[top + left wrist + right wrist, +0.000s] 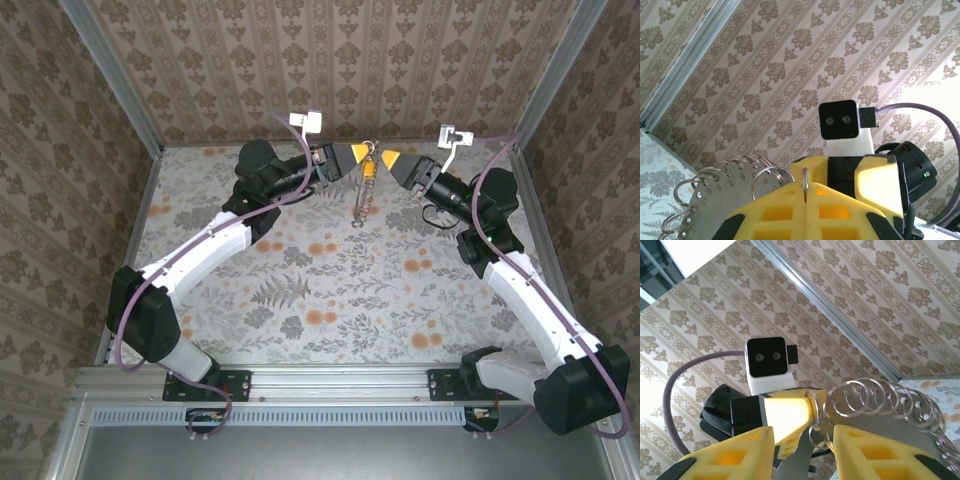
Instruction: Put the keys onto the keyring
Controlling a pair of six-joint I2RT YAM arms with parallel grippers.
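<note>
My left gripper (360, 157) (805, 200) is shut on the keyring (805, 181), a thin silvery ring seen edge-on between its yellow tips. A grey numbered metal plate (707, 207) carrying several more rings hangs beside it. In the top view a thin silvery string (360, 205) with an orange-yellow piece (368, 175), seemingly the keys, dangles between the two grippers above the table. My right gripper (386, 159) (802, 440) faces the left one, open. A small ring (821, 432) and the left gripper's tip (790, 410) sit just ahead of its fingers (740, 452).
Both arms reach to the far middle of the flower-print table (300, 290), close to the patterned back wall (340, 70). Metal frame posts (115, 80) stand at the far corners. Purple cables (490, 175) loop by the wrists.
</note>
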